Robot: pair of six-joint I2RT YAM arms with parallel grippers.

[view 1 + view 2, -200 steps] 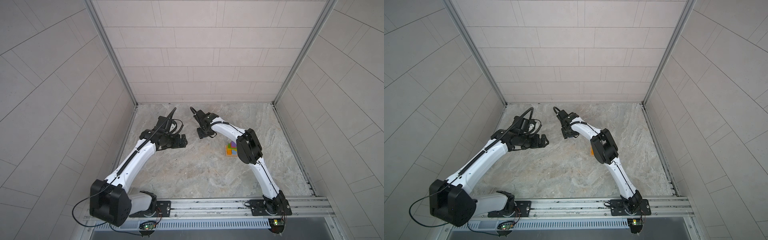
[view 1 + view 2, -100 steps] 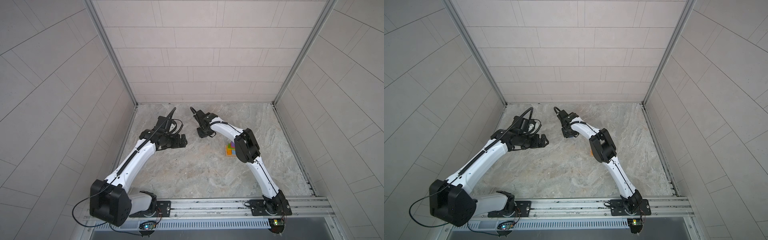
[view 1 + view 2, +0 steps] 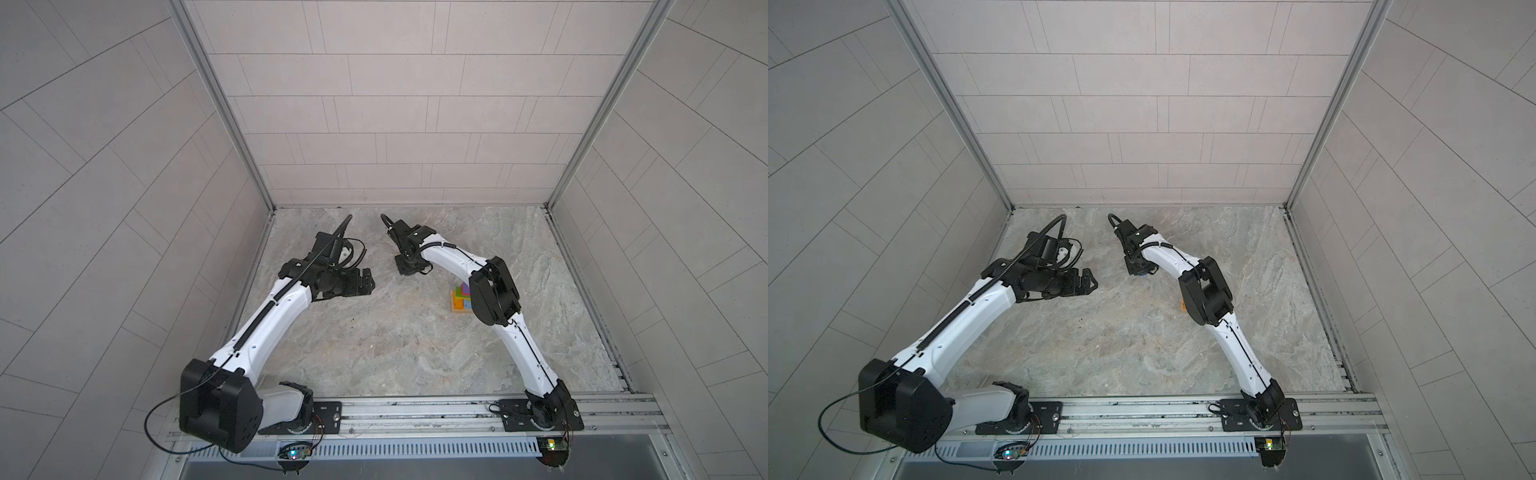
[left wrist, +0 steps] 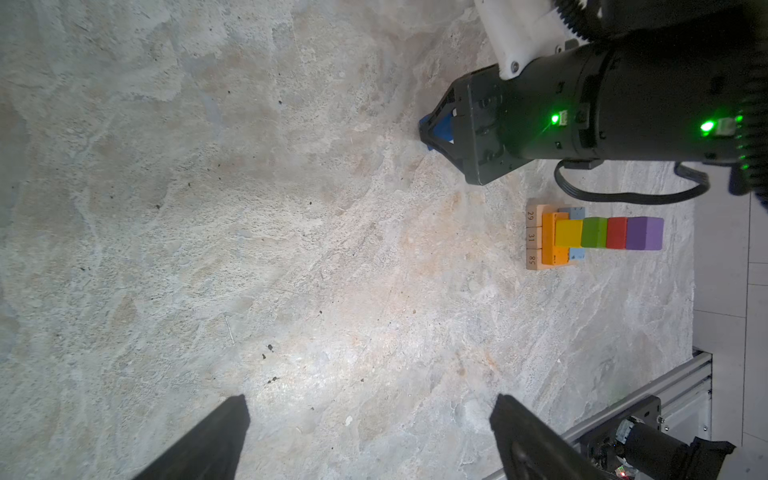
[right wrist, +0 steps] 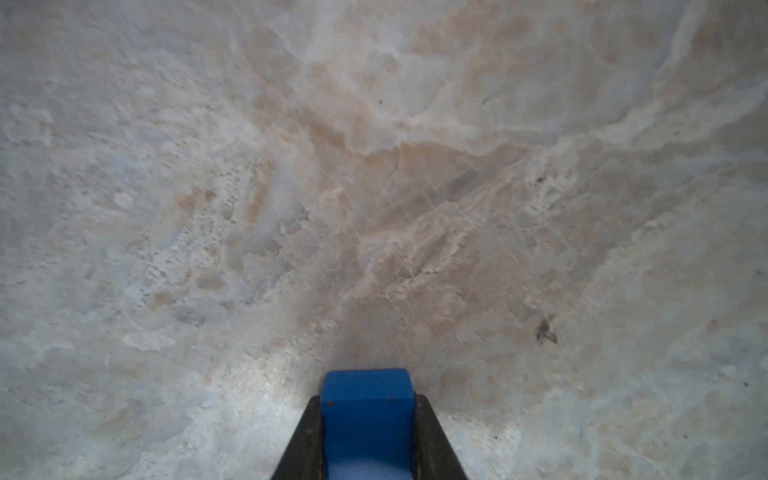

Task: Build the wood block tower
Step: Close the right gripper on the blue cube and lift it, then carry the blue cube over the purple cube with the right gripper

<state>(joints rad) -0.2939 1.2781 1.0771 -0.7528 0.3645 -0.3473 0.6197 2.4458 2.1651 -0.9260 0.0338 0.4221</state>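
The tower (image 4: 594,235) stands built up to its purple cube, well apart from the right tool (image 5: 368,397). That tool is clamped on the dark-blue cube (image 5: 368,419), down at the bench (image 5: 374,208). The left tool (image 4: 368,401) is apart and empty. Only that cube seems left to place.

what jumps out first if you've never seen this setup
The bright wood block tower, purple cube on top, stands on the table beside the right arm. Next, the dark-blue cube pinched in the right gripper down near the table; the left gripper gapes open, empty.
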